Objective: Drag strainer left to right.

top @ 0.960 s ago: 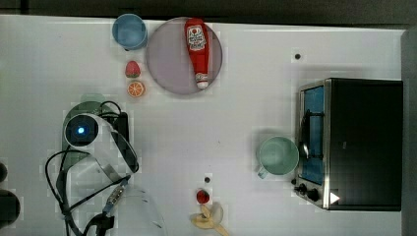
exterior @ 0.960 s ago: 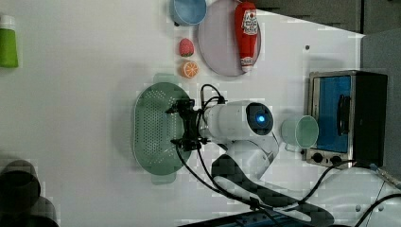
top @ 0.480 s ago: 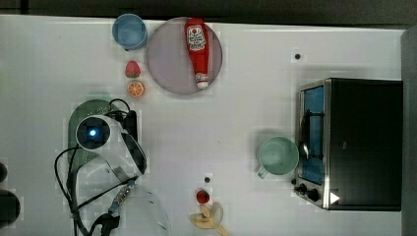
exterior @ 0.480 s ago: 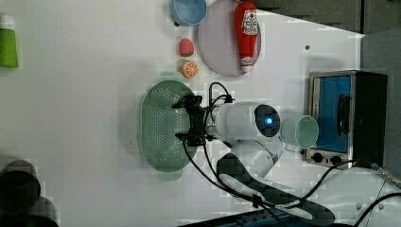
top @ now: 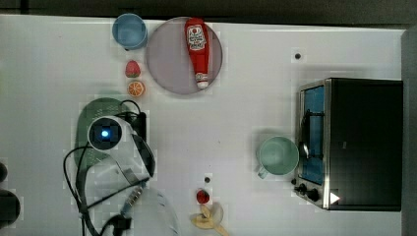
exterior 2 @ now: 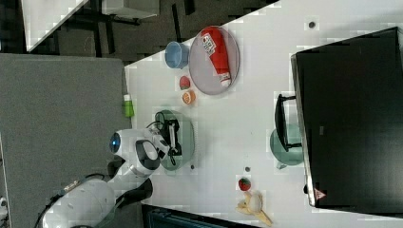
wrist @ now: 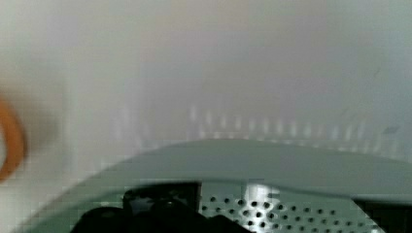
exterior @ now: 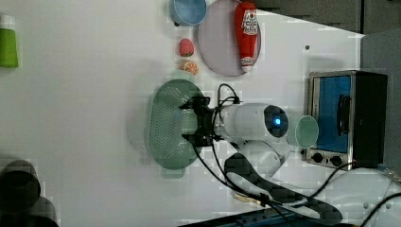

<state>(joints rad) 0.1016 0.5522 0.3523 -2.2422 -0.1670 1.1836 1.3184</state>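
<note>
Reading any label proves hard: the red ketchup bottle point(top: 196, 49) lying on the round grey-lilac plate point(top: 167, 64) carries a white label, but its print cannot be made out, and the white warning triangle on the corner of the toaster oven point(top: 354, 142) is likewise illegible. The arm reaches from the bottom edge of the top view toward the strainer point(exterior: 168, 124), its white wrist housing with a lit blue dot sitting over the strainer's near side and hiding much of it in the top view. In the left view the gripper point(exterior: 191, 124) points almost straight down into the bowl, its black fingers spread wide, one above and one below in the picture, straddling the rim wall; whether they touch the plastic cannot be told. The strainer lies on the white table point(top: 236, 108) at the top view's left, just below the orange slice point(top: 136, 88) and the strawberry point(top: 132, 69), well apart from the mint-green mug point(top: 278, 156) beside the oven. The wrist view shows the strainer's rim and perforated inside close up, blurred, with the orange slice cut off at the edge. A blue cup point(top: 129, 30) stands beside the plate. A banana point(top: 210, 217) and a small red fruit point(top: 202, 196) lie near the table's lower edge in the top view.
</note>
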